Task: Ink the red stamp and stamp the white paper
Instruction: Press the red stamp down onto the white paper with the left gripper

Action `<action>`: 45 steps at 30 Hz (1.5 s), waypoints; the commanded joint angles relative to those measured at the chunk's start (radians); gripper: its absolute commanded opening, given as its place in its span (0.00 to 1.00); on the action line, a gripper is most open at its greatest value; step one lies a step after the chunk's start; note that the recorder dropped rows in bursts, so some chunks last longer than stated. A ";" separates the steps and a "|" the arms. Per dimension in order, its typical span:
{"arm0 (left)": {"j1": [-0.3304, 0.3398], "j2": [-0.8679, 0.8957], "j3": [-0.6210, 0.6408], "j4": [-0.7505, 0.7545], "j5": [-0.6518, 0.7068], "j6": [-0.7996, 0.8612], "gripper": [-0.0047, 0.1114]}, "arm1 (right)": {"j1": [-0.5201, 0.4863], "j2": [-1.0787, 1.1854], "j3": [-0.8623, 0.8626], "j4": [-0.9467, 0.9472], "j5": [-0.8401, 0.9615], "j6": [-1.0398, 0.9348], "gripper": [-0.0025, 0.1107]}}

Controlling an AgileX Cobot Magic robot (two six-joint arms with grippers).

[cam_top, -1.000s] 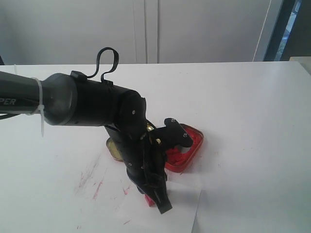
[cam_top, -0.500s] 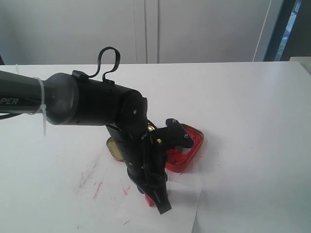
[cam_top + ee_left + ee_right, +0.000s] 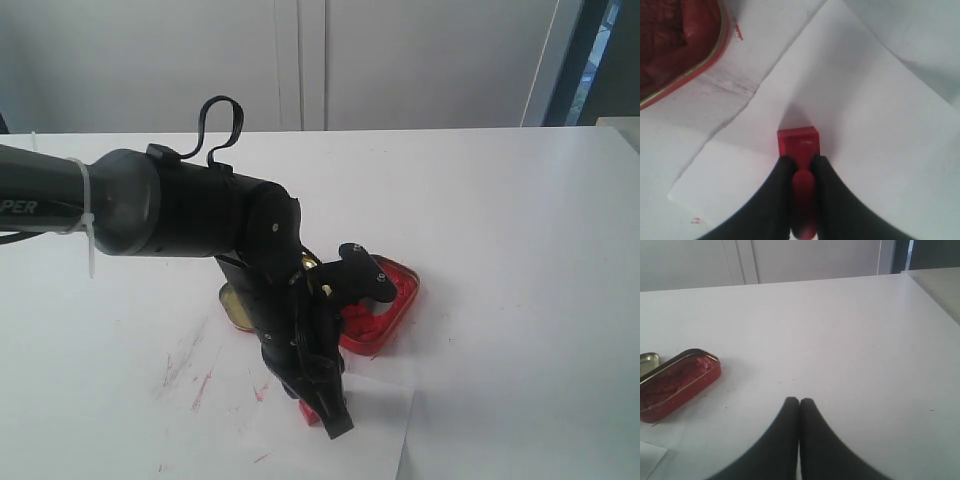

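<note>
Left tool (image 3: 802, 167): I'm clamping the red stamp (image 3: 798, 142) by its knob, pressing the base flat to print.
White paper (image 3: 865, 125): lying beneath the stamp; ink tin (image 3: 675, 45) at ten o'clock.
Right tool (image 3: 799, 405): I'm holding it closed and empty.

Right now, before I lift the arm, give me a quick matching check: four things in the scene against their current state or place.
Things:
1. red stamp
2. white paper
3. red ink tin
4. right gripper

States:
A. shut, holding nothing
B. open, red ink showing
C. clamped in the left gripper
D. lying on the table under the stamp

Pairs: 1-C, 2-D, 3-B, 4-A
</note>
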 commanded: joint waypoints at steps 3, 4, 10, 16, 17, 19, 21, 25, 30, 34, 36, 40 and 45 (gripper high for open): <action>-0.012 0.092 0.042 0.044 0.078 0.011 0.04 | -0.004 -0.005 0.005 -0.007 -0.007 0.010 0.02; -0.012 0.089 0.037 0.049 0.087 0.011 0.04 | -0.004 -0.005 0.005 -0.007 -0.007 0.010 0.02; -0.012 0.051 0.006 0.059 0.125 0.011 0.04 | -0.004 -0.005 0.005 -0.007 -0.007 0.010 0.02; -0.012 0.029 0.004 0.059 0.122 0.011 0.04 | -0.004 -0.005 0.005 -0.007 -0.007 0.010 0.02; -0.012 0.022 0.004 0.059 0.122 0.011 0.04 | -0.004 -0.005 0.005 -0.007 -0.007 0.010 0.02; -0.012 0.010 0.004 0.059 0.122 0.011 0.04 | -0.004 -0.005 0.005 -0.007 -0.007 0.010 0.02; -0.012 -0.006 0.004 0.059 0.120 0.011 0.04 | -0.004 -0.005 0.005 -0.007 -0.007 0.010 0.02; -0.012 -0.034 0.004 0.059 0.118 0.011 0.04 | -0.004 -0.005 0.005 -0.007 -0.007 0.010 0.02; -0.012 -0.060 0.004 0.059 0.113 0.011 0.04 | -0.004 -0.005 0.005 -0.007 -0.007 0.010 0.02; -0.012 -0.084 0.004 0.059 0.090 0.011 0.04 | -0.004 -0.005 0.005 -0.007 -0.007 0.010 0.02; -0.012 -0.094 0.004 0.059 0.077 0.011 0.04 | -0.004 -0.005 0.005 -0.007 -0.007 0.010 0.02; -0.012 -0.108 0.003 0.059 0.069 0.011 0.04 | -0.004 -0.005 0.005 -0.007 -0.007 0.010 0.02; -0.012 -0.110 0.003 0.059 0.068 0.011 0.04 | -0.004 -0.005 0.005 -0.007 -0.007 0.010 0.02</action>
